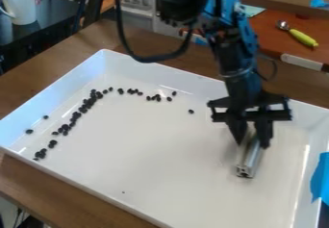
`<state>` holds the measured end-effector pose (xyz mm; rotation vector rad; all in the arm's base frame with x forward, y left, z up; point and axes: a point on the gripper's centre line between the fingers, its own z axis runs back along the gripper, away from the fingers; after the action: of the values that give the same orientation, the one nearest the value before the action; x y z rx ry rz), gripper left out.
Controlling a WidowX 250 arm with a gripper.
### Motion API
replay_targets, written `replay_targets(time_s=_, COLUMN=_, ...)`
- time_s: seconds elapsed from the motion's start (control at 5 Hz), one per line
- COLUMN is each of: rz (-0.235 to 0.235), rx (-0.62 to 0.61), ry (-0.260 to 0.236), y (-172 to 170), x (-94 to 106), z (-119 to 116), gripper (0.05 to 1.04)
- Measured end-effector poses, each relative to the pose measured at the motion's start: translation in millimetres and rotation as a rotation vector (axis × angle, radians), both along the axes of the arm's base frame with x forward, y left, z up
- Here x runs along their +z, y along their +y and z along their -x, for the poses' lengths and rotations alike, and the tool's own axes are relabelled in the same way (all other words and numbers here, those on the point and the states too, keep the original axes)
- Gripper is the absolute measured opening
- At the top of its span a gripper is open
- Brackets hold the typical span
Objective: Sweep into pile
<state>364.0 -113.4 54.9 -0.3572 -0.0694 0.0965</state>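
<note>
Camera view: over the right part of the white tray (160, 150), the gripper (253, 143) hangs with its fingers part-way closed, a narrow gap between them, grasping a metal bar (250, 162). The fingers sit on either side of the bar, whose free end slants down toward the tray's near side. Small dark beans (76, 115) lie inside the tray, strung in a loose line beside its left wall and scattered near its far wall, well apart from the bar.

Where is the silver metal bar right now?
In the camera view, the metal bar is at the white tray's right side, in the hand, right of the scattered dark pieces.
</note>
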Motion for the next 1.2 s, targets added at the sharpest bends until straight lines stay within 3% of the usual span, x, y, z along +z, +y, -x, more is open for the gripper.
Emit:
replay_targets(time_s=0.6, rz=-0.020, rx=0.038, ry=0.029, y=46, x=-2.7, z=11, gripper=0.380)
replay_targets(time_s=1.2, rz=-0.047, rx=0.077, ry=0.018, y=56, x=-4.8, z=-6, gripper=0.380)
